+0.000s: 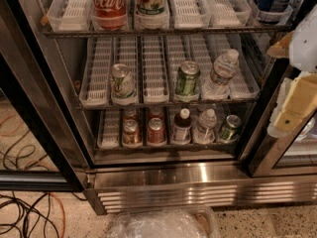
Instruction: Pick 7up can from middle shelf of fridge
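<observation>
The fridge (163, 175) stands with its door open. The 7up can (122, 81), pale silver-white with green markings, stands upright in a left lane tray at the front of the middle shelf (148, 103). A darker all-green can (187, 78) stands two lanes to its right. My gripper (291, 108), white and cream, hangs at the right edge of the view in front of the fridge's right door frame. It is well right of the 7up can, about level with the middle shelf, and holds nothing that I can see.
A water bottle (221, 73) stands right of the green can. A Coca-Cola bottle (107, 4) and a green-labelled bottle (151, 1) stand on the shelf above. Red cans (155, 130), bottles and a green can (230, 128) stand below. Cables (25, 217) lie on the floor at left. A plastic-covered bin (158, 224) sits below.
</observation>
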`<state>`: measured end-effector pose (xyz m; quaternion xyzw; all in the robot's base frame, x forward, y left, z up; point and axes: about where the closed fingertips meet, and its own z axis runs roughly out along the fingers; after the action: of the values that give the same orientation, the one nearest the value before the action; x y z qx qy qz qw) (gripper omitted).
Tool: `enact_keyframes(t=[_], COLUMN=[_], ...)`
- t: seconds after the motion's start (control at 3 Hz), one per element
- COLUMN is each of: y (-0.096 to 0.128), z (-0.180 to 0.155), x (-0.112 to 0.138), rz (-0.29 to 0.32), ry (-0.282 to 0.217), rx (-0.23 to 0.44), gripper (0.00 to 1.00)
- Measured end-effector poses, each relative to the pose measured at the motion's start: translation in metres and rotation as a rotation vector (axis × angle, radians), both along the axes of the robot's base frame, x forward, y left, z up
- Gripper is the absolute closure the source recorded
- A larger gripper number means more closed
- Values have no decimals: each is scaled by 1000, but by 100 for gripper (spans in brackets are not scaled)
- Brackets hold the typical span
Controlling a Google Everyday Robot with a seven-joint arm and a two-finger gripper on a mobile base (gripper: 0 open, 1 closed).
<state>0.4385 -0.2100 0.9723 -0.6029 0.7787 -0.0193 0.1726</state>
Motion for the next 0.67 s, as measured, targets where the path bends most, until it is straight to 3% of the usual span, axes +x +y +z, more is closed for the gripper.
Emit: enact_keyframes(t=[0.33, 0.67], y=[12, 27], z=[-6, -11], x=[-1, -2], rz=[-5, -27], ry=[-2, -22], rx=[82, 212], gripper=[0, 0])
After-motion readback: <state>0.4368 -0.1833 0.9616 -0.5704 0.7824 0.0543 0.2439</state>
